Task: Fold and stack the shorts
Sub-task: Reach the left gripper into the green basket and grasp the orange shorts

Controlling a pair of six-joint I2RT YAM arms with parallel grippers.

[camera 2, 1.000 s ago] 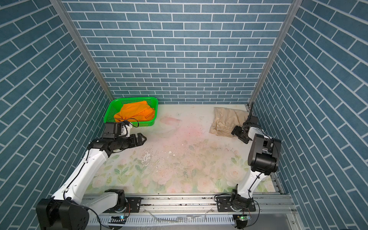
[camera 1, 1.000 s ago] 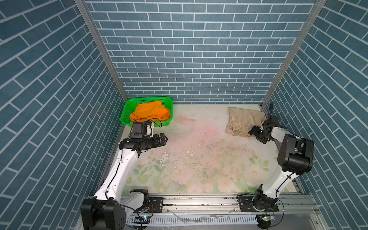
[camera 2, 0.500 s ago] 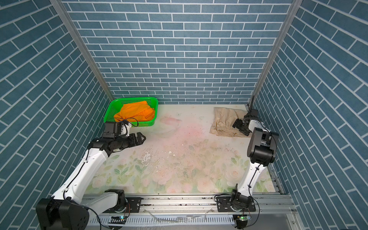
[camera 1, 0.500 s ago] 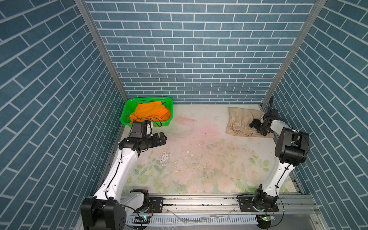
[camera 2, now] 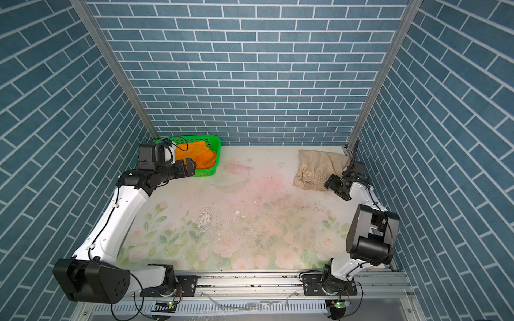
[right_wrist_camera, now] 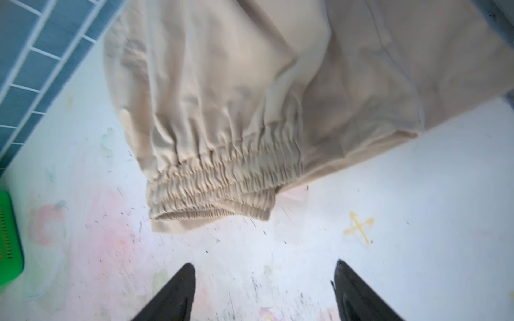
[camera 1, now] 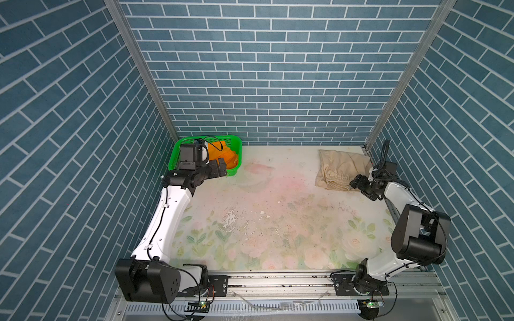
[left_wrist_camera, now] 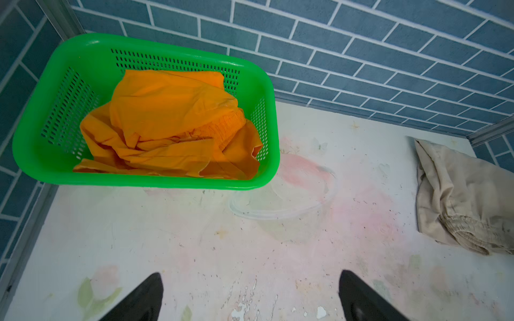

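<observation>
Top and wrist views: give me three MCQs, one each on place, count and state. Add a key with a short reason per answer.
1. Where are the orange shorts?
A. in the basket
B. spread out mid-table
C. draped over an arm

2. How many shorts are in view?
A. one
B. two
C. three

3. The left claw is:
A. shut on cloth
B. shut on the basket rim
C. open and empty

Key:
1 A: the orange cloth is bunched inside the green walls.
2 B: there are the orange shorts, plus beige shorts lying on the table at the far right.
3 C: in the left wrist view its jaws stand wide apart over bare table, short of the basket.
</observation>
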